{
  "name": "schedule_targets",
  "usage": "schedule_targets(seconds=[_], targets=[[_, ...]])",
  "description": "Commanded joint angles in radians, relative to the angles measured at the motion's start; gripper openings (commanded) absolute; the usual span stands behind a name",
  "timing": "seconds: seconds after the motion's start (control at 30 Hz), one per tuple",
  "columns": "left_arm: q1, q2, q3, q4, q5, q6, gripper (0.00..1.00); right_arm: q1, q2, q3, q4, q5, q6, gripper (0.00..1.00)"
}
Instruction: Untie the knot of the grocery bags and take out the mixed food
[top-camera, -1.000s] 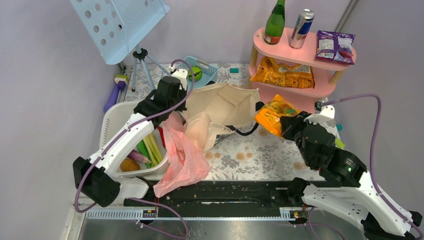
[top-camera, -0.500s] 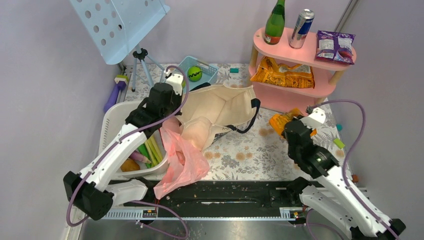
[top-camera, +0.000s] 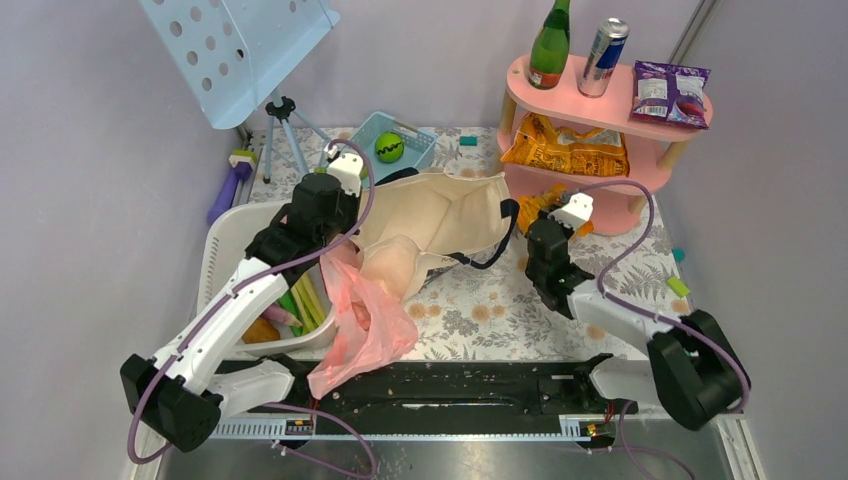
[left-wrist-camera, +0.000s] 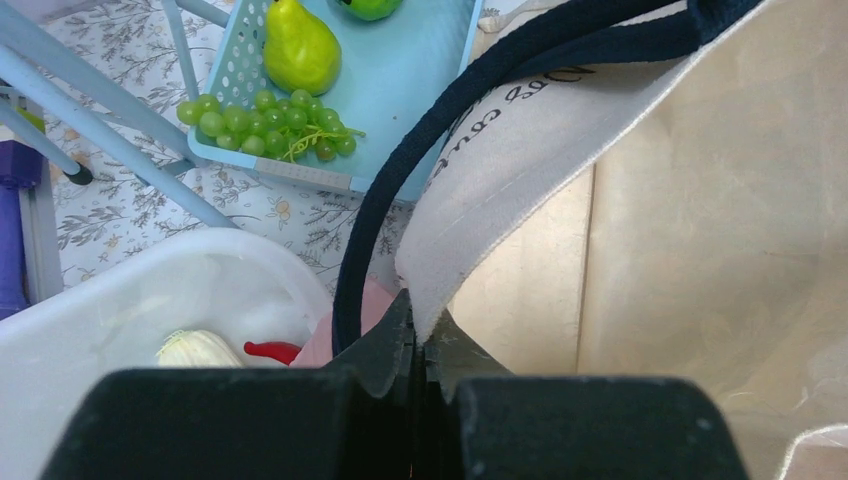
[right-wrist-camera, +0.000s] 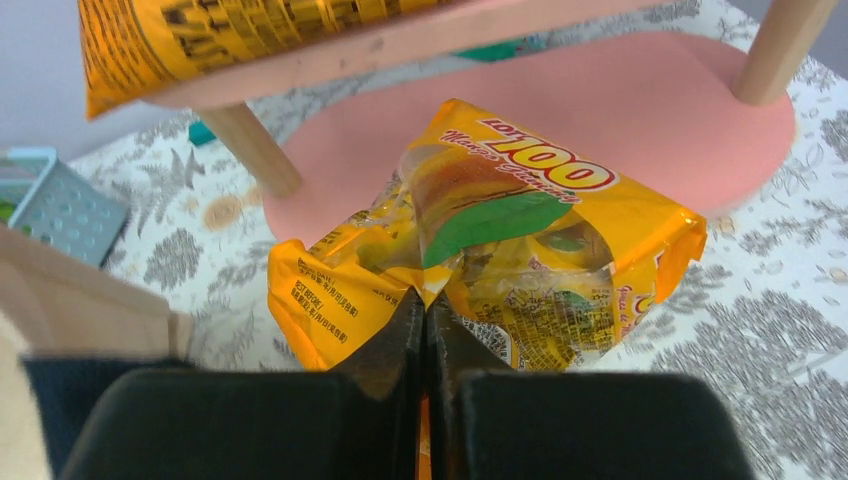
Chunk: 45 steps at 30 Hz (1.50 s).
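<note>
now, your left gripper (left-wrist-camera: 420, 330) is pinched shut on the rim of the canvas tote (top-camera: 440, 215), which spreads ahead of it; the pink bag (top-camera: 365, 320) slumps just behind. your right gripper (right-wrist-camera: 427, 305) is clamped on the orange snack packet (right-wrist-camera: 520, 240) directly ahead.

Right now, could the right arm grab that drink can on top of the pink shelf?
Probably not yet: the right gripper is shut on the orange snack packet, low beside the pink shelf; the can stands uncovered on its top tier.
</note>
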<state>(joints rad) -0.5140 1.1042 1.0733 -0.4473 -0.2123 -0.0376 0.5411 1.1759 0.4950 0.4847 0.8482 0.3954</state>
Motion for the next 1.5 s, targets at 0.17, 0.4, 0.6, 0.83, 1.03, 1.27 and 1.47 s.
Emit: schedule_targets(seconds=[0.17,0.4,0.6,0.83,1.03,1.27,1.47], targets=[[0.005,-0.076,-0.020,0.124,-0.090,0.063,0.00,-0.083,0.241,0.142,0.552,0.073,-0.094,0.00],[0.005,-0.079,-0.021,0.126,-0.083,0.062,0.00,-0.087,0.406,0.236,0.627,0.068,-0.115,0.00],[0.005,-0.081,-0.022,0.123,-0.082,0.065,0.00,-0.091,0.511,0.286,0.717,0.079,-0.145,0.00],[0.006,-0.089,-0.027,0.130,-0.091,0.073,0.00,-0.110,0.601,0.319,0.776,0.089,-0.144,0.00],[0.006,-0.095,-0.033,0.132,-0.077,0.073,0.00,-0.120,0.622,0.310,0.819,0.077,-0.130,0.09],[0.005,-0.095,-0.035,0.137,-0.037,0.066,0.00,-0.121,0.566,0.244,0.810,0.031,-0.088,0.59],[0.005,-0.102,-0.037,0.147,0.000,0.064,0.00,-0.121,0.505,0.174,0.791,-0.047,-0.050,0.73]])
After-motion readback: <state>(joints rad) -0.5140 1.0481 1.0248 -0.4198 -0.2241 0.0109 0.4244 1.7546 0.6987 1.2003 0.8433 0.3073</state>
